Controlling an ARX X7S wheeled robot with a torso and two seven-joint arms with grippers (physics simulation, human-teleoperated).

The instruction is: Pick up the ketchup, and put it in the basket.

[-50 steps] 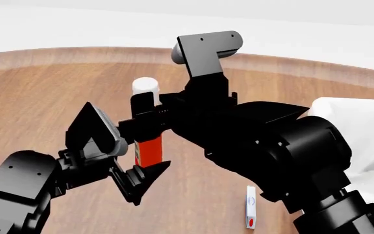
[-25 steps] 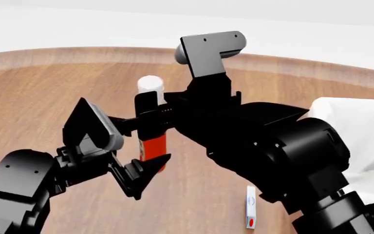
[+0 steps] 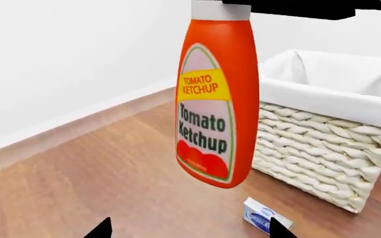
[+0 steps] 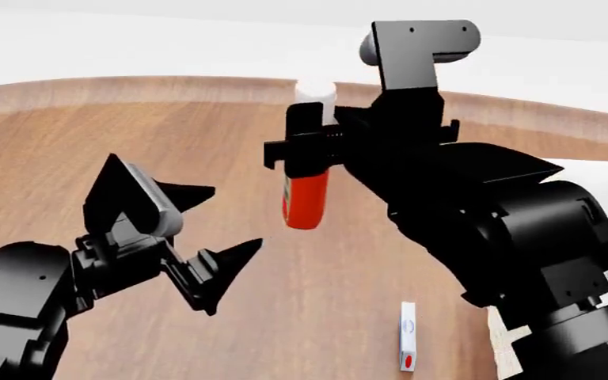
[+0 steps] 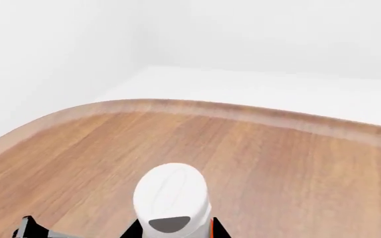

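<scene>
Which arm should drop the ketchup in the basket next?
Right. Its pincer already clamps the ketchup near the cap, lifted off the table, and the basket lies on that arm's side. The left pincer is open and empty.

Counted in view: one ketchup bottle (image 4: 305,186), one wicker basket (image 3: 329,131), one small white-and-blue box (image 4: 408,346), one wooden table (image 4: 61,150), two grippers, left (image 4: 193,237) and right (image 4: 309,146).
</scene>
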